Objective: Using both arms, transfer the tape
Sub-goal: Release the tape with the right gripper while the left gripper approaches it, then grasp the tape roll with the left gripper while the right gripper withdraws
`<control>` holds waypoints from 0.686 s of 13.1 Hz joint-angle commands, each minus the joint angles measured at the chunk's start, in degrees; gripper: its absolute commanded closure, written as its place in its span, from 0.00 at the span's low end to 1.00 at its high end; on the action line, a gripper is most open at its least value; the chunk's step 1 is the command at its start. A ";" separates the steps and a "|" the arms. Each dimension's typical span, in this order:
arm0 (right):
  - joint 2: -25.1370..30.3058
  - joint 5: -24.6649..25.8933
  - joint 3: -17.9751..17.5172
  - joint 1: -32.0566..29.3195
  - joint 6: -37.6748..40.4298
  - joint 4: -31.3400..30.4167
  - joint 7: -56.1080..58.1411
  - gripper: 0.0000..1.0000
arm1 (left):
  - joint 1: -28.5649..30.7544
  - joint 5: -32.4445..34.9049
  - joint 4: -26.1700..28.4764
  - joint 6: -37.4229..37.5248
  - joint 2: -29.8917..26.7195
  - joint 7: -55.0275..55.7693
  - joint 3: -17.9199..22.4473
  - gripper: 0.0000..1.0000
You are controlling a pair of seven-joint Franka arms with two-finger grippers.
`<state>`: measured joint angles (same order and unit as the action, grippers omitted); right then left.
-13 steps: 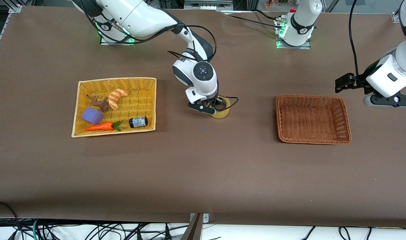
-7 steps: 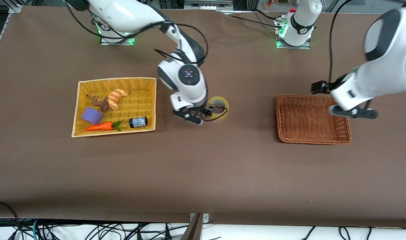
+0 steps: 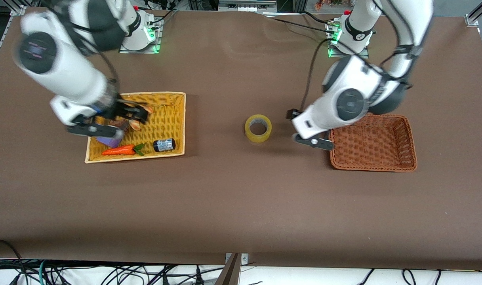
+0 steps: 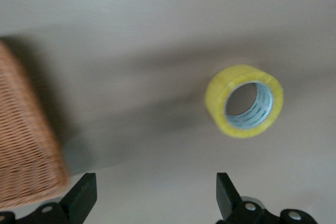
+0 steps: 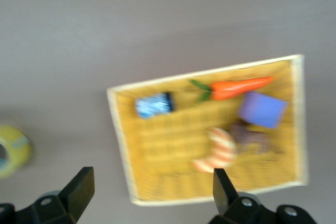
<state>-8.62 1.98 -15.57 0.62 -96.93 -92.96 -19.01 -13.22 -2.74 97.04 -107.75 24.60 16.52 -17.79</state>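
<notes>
The tape [image 3: 258, 128], a yellowish roll, lies flat on the brown table between the two baskets, with nothing touching it. My left gripper [image 3: 313, 141] hangs open and empty over the table between the tape and the brown basket [image 3: 371, 115]. In the left wrist view the tape [image 4: 244, 100] lies ahead of the open left gripper [image 4: 155, 200]. My right gripper [image 3: 91, 130] is open and empty over the yellow basket [image 3: 138, 94]. In the right wrist view the right gripper [image 5: 152, 190] is above the yellow basket's rim [image 5: 118, 129], and the tape [image 5: 13, 150] shows at the view's edge.
The yellow basket holds a carrot [image 3: 118, 150], a small black cylinder [image 3: 164, 145], a purple block [image 3: 110, 140] and a croissant [image 5: 220, 150], partly under the right hand. The brown basket [image 4: 26, 145] has nothing in it. Cables hang along the table's front edge.
The right gripper opened and left the tape on the table, then swung away over the yellow basket. The left arm came across the brown basket toward the tape.
</notes>
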 commanded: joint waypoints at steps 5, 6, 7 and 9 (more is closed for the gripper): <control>8.01 -2.07 2.30 -7.30 3.33 -6.79 16.29 0.00 | -8.22 6.96 5.34 -21.86 11.25 12.39 0.04 0.00; 8.62 -2.07 2.30 -7.30 2.46 -7.75 16.29 0.00 | -8.14 7.22 5.44 -24.24 12.39 11.79 0.04 0.05; 8.80 -2.07 2.21 -7.30 2.10 -8.29 16.29 0.00 | -8.14 8.52 5.36 -26.61 13.79 11.78 0.04 0.34; 8.89 -1.98 2.21 -7.30 2.10 -8.38 16.29 0.00 | -7.70 8.98 5.44 -26.90 14.07 11.87 -0.05 0.97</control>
<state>-2.18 0.63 -13.41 -6.52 -93.76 -99.00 -3.54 -21.43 4.42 102.13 -133.96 39.04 27.43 -17.78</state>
